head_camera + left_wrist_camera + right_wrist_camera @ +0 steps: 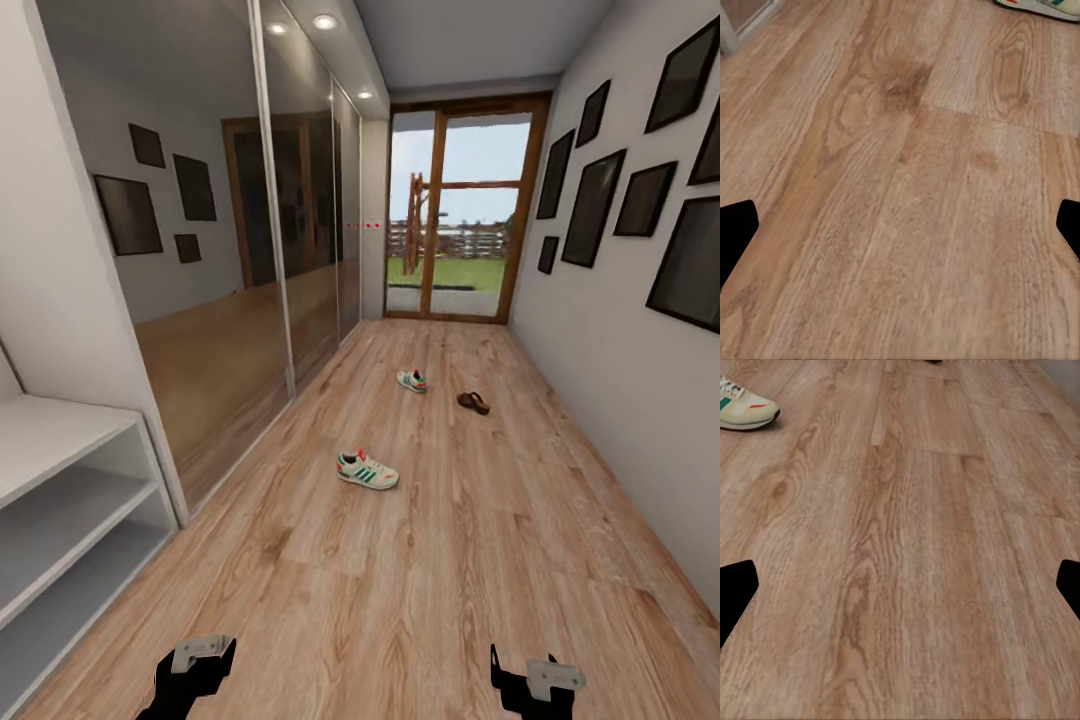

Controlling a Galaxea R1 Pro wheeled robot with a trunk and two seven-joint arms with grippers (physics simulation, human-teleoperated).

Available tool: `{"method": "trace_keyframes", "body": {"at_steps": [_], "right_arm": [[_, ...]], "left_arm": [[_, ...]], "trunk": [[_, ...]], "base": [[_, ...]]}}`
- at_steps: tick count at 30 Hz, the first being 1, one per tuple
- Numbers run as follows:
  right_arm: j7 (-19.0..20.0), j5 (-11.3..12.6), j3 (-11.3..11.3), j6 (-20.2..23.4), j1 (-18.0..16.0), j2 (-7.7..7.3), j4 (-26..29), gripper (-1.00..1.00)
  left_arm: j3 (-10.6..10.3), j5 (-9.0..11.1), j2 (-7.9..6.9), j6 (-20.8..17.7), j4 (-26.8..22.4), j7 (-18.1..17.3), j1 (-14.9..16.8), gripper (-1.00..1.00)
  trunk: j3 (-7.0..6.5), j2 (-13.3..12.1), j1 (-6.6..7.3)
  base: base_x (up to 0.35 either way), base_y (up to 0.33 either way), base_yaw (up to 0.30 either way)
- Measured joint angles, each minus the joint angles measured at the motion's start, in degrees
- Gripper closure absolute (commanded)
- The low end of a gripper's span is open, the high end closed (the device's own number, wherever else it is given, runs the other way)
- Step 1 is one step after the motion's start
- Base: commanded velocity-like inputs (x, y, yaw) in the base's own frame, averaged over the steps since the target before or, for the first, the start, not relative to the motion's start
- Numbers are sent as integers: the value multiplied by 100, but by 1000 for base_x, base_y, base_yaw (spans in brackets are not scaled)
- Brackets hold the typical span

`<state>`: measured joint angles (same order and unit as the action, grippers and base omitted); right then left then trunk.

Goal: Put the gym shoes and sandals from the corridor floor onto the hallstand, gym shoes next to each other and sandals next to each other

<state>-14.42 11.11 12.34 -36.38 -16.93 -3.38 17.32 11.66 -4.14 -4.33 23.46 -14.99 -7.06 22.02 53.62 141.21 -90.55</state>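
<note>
One white gym shoe point(366, 470) with green stripes lies on the corridor floor point(420, 580) in mid-corridor. It also shows in the left wrist view point(1039, 6) and the right wrist view point(746, 409). The other gym shoe point(411, 380) lies farther off, with a dark brown sandal point(473, 402) to its right. The pale grey hallstand point(60, 500) stands at the near left, its shelves bare. My left gripper point(195, 665) and right gripper point(535, 680) hang low over bare planks, both open and holding nothing, well short of the shoes.
Mirrored wardrobe doors point(230, 270) line the left wall beyond the hallstand. The right wall point(620, 380) carries dark picture frames. A glass door point(460, 220) closes the far end. Wood floor stretches between me and the shoes.
</note>
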Motion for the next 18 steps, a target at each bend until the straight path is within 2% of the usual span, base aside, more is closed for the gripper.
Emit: {"method": "trace_keyframes", "body": {"at_steps": [18], "right_arm": [[0, -6, 0, -2, 0, 0, -9, -100]], "left_arm": [[6, 4, 0, 4, -9, 0, 9, -100]], "trunk": [[0, 0, 0]], "base": [[337, 0, 0]]}}
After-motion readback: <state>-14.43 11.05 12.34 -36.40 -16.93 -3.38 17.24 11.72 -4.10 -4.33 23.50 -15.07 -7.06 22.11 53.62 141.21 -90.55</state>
